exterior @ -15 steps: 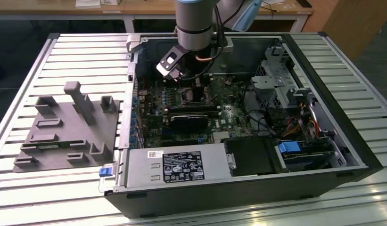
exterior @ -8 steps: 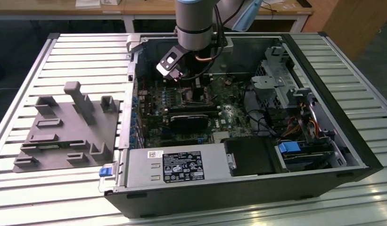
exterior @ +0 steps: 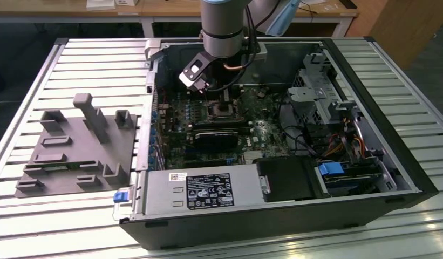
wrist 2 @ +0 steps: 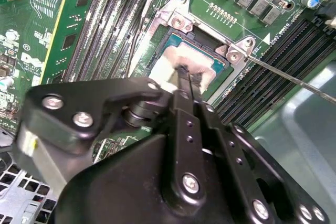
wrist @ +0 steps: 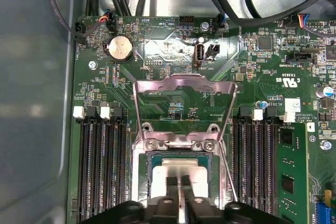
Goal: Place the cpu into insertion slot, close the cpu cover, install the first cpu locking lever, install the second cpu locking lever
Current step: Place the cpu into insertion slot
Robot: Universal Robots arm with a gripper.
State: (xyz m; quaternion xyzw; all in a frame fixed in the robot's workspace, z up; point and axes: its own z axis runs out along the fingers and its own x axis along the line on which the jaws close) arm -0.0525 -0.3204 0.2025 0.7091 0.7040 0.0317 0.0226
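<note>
Cpu [wrist: 181,167], flat silver square, in metal-rimmed insertion slot [wrist: 139,177]

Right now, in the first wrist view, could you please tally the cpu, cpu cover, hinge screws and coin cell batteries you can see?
cpu: 1
cpu cover: 1
hinge screws: 2
coin cell battery: 1
Total: 5

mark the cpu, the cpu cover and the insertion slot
cpu [wrist: 181,167], first wrist view, silver top
cpu cover [wrist: 184,83], first wrist view, free-end bar of raised frame
insertion slot [wrist: 136,177], first wrist view, silver side rim
</note>
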